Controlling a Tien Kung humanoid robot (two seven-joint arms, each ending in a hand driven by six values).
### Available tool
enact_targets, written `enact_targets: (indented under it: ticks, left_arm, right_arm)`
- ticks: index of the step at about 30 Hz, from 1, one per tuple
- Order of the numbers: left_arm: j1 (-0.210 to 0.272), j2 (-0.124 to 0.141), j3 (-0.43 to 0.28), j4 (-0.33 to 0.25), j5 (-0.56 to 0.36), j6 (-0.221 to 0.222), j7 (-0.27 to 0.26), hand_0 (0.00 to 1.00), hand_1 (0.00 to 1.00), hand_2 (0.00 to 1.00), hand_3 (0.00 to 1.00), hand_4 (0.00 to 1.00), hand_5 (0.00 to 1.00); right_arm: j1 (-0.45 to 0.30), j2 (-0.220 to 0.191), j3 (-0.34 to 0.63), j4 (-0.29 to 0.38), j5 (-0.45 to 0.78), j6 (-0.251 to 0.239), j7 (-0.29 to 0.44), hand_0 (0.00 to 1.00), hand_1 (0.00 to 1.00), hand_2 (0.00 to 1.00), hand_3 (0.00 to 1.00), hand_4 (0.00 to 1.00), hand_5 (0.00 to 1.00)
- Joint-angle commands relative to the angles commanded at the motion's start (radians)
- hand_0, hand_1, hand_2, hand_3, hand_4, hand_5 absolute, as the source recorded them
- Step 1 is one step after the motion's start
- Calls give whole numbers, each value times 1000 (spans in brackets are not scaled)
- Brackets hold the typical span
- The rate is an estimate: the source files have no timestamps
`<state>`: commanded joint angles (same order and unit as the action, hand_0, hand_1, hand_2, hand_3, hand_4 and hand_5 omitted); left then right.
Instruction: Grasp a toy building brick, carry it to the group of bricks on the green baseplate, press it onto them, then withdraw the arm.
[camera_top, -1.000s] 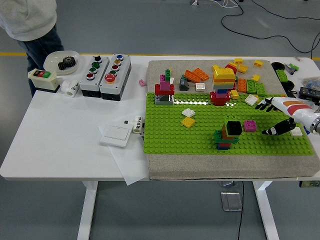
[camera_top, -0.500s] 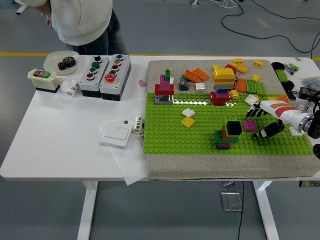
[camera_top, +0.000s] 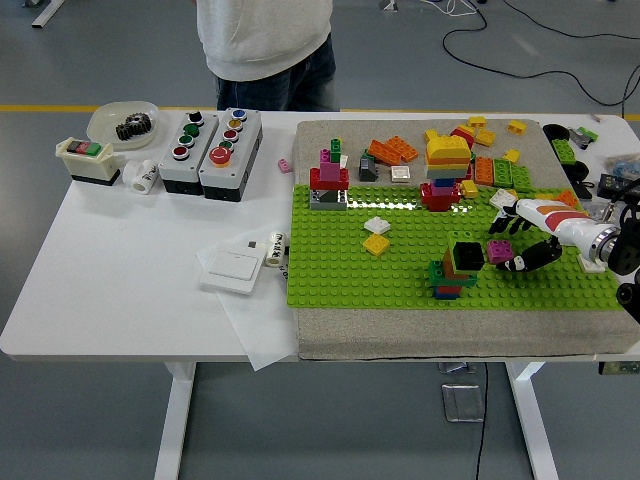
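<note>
No text, label or number is legible on anything here

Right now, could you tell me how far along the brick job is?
Early on. The right hand has reached the pink brick on the green baseplate, fingers around it, though I cannot tell if the grasp is closed. Left: carrying it to the brick stack beside it, pressing it on, and withdrawing the arm.
</note>
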<state>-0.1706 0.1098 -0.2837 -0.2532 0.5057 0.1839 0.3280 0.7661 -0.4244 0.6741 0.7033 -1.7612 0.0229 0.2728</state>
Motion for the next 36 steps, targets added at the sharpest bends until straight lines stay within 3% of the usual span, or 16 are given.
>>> enact_targets:
  ticks: [19, 20, 36]
  left_arm:
    - [-2, 0, -3, 1, 4, -1, 0, 495, 567, 635, 604, 641, 715]
    - [-2, 0, -3, 1, 4, -1, 0, 495, 565, 635, 603, 641, 712]
    - [-4, 0, -4, 0, 8, -2, 1, 496, 565, 635, 603, 643, 710]
  right_arm:
    - [-6, 13, -5, -41, 19, -13, 7, 542, 549, 559, 564, 875, 255]
    - [-7, 13, -5, -41, 19, -12, 7, 501, 513, 545, 540, 847, 260]
    - [-9, 9, -21, -50, 22, -21, 6, 425, 470, 525, 520, 801, 298]
